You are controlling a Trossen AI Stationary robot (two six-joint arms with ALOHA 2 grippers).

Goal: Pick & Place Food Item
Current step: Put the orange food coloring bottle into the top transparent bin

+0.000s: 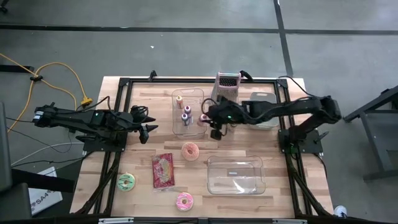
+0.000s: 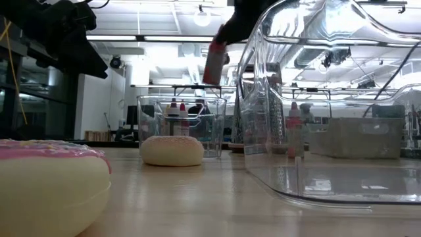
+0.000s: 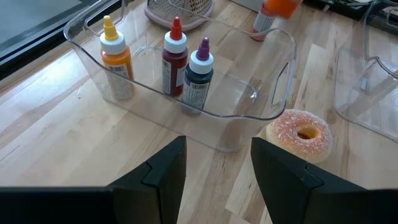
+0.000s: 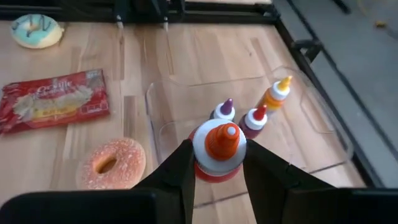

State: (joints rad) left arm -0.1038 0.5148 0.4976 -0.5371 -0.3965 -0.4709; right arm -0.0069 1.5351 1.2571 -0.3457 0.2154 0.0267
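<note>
A sauce bottle [image 4: 219, 155] with an orange cap, white collar and red body hangs in the air by the right rim of a clear bin [image 1: 188, 93], with my right gripper [image 4: 221, 171] shut on it. In the bin stand an orange bottle [image 1: 180, 99], a red one [image 3: 174, 59] and a purple-capped one [image 3: 199, 71]. A sugared orange donut [image 1: 189, 150] lies on the table just near of the bin. My left gripper [image 3: 217, 168] waits open to the left of the bin, with nothing between its fingers. My right gripper pinches the bottle's red body [image 4: 214, 175] just below the white collar between its two fingers [image 4: 179, 168]. The fingers come slanting down from the table's right side. The bottle hangs clear of the table [image 2: 214, 62], cap end up, slightly tilted.
An empty clear bin [image 1: 236, 175] sits near right. A red snack packet [image 1: 163, 170], a green donut [image 1: 126, 182] and a pink donut [image 1: 185, 201] lie toward the near edge. A metal grater [image 1: 227, 84] and another clear container [image 1: 264, 111] stand at the far right.
</note>
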